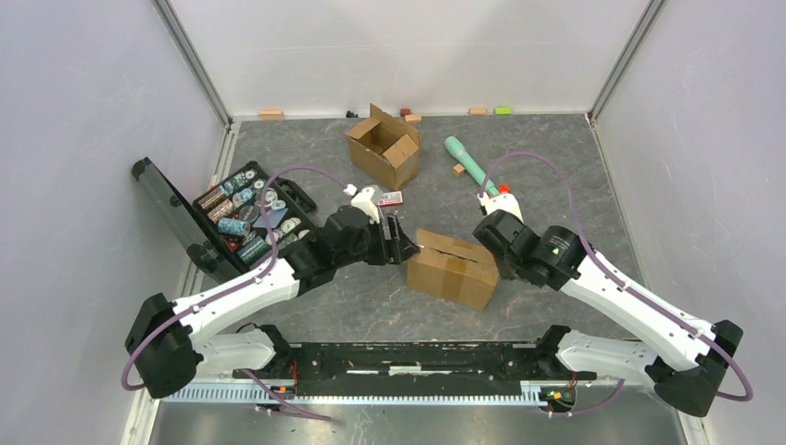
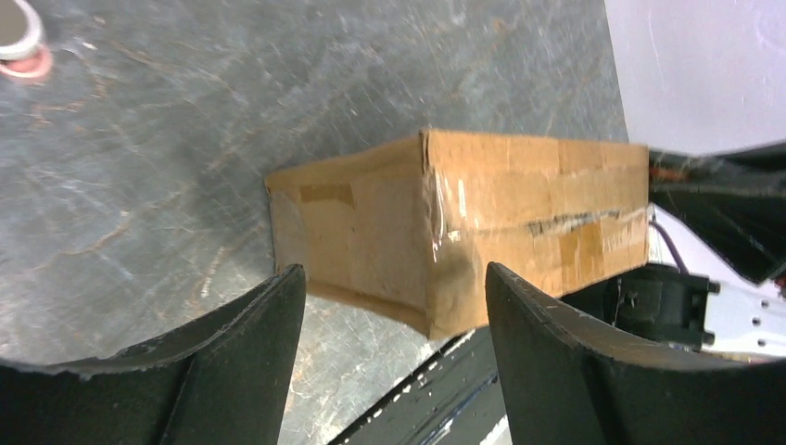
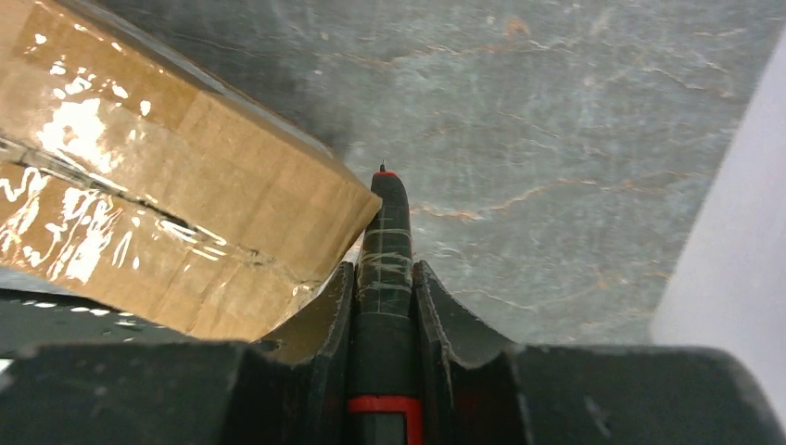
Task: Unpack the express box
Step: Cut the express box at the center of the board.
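- The sealed express box (image 1: 452, 269) is brown corrugated cardboard, oblong, with glossy clear tape running along its top seam and wrinkled over the end edge; the seam looks scuffed and partly torn.
- It lies flat on the table (image 1: 306, 148), a dark grey surface with stone-like veining, at the middle between the two arms.
- The right gripper (image 3: 383, 273) is clenched on a black pen-shaped cutter (image 3: 385, 227), slim and round with a red tip and a red band near the fingers.
- The cutter's tip sits just beside the box's right-end corner; whether it touches the cardboard cannot be told.
- The left gripper (image 2: 394, 311) is released, its wide black fingers (image 2: 250, 352) spread on either side of the box's left end and apart from it.
- Farther back stands an open empty carton (image 1: 385, 146), flaps up.
- At the left, a black hinged case (image 1: 246, 213) lies open, packed with small items.
- A mint-green cylinder (image 1: 468, 158) lies right of the carton.
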Robot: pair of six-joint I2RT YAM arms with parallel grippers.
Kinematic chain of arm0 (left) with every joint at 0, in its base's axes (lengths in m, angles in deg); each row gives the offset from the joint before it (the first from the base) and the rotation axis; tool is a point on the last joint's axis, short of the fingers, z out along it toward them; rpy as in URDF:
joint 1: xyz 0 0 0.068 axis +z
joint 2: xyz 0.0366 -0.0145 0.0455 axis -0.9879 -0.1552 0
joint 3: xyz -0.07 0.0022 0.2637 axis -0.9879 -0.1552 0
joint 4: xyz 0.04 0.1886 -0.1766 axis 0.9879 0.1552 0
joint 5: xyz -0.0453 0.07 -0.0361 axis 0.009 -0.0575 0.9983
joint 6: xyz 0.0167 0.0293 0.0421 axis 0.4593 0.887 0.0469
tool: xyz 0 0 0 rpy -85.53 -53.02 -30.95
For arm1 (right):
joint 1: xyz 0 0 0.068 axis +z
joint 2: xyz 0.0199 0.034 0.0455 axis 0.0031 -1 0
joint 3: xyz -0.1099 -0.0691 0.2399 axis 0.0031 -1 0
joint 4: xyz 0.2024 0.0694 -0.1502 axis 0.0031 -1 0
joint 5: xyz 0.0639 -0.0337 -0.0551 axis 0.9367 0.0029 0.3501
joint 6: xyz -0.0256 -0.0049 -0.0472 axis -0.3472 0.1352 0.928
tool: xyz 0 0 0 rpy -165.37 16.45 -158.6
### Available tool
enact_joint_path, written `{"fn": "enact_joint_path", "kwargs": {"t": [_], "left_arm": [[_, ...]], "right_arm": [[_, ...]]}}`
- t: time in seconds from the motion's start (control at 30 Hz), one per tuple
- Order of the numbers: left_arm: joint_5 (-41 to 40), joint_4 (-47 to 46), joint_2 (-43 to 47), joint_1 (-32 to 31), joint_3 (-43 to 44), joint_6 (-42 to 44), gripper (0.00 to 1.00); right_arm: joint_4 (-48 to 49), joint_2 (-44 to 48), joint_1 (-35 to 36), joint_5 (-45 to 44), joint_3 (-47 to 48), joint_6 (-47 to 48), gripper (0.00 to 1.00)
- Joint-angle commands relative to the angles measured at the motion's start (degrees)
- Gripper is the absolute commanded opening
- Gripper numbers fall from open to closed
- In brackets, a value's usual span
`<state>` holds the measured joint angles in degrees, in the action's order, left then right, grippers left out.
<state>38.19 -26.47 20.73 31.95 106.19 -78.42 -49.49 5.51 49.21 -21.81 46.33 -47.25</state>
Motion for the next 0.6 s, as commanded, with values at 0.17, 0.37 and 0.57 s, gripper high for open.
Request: {"fn": "enact_joint_path", "kwargs": {"t": [0.17, 0.37, 0.57], "left_arm": [[-2.16, 2.48, 6.21, 8.72, -2.15, -1.17, 0.76], [4.1, 2.4, 6.43, 14.27, -1.98, 1.08, 0.75], [12.14, 2.85, -0.6, 14.97, 3.36, 4.86, 0.71]], "right_arm": [[12.03, 0.21, 3.65, 10.11, -0.39, -5.25, 0.0], [17.1, 1.66, 5.19, 14.34, -0.47, -6.31, 0.0], [13.88, 0.93, 5.28, 11.85, 1.47, -3.82, 0.0]]}}
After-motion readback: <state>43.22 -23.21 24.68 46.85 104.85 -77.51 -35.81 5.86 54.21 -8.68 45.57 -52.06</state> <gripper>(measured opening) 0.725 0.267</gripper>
